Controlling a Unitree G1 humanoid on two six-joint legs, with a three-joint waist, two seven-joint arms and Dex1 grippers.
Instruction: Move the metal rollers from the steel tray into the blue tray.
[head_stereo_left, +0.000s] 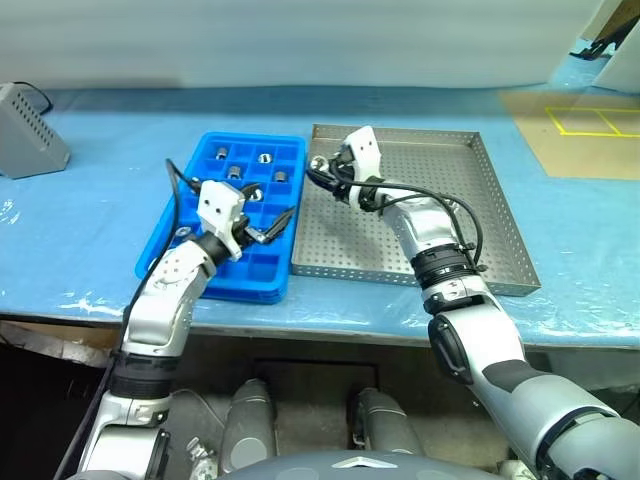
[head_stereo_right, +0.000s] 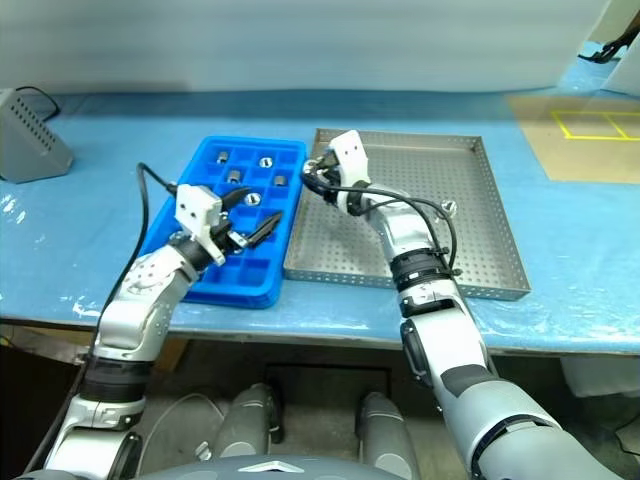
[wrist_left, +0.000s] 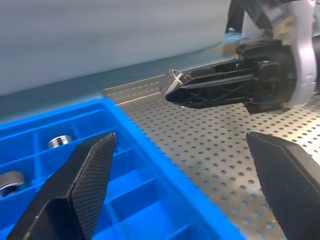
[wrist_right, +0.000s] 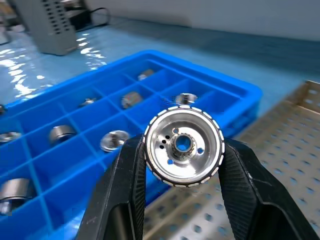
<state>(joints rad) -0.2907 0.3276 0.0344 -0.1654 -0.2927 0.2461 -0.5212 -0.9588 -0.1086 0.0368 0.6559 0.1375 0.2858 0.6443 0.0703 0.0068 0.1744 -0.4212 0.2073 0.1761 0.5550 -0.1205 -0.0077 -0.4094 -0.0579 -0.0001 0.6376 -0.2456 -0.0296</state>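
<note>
Rollers, small shiny metal cylinders (wrist_right: 60, 133), already fill several compartments of my bright blue plastic grid tray (head_stereo_left: 225, 215). My right gripper (wrist_right: 183, 150) pinches one roller (wrist_right: 183, 145) above the grey perforated steel tray (head_stereo_left: 470, 225) (one more (head_stereo_right: 449, 208) seems left there); left gripper (head_stereo_left: 268, 222) spread wide, empty.

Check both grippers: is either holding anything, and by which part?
The right gripper pinches a metal roller across its rim, its flat face toward the wrist camera. The left gripper is open, holding nothing, above the blue tray.

The right gripper (wrist_right: 183, 165) is closed tight on a roller (wrist_right: 183, 146); the left gripper (head_stereo_left: 268, 226) is held wide open
</note>
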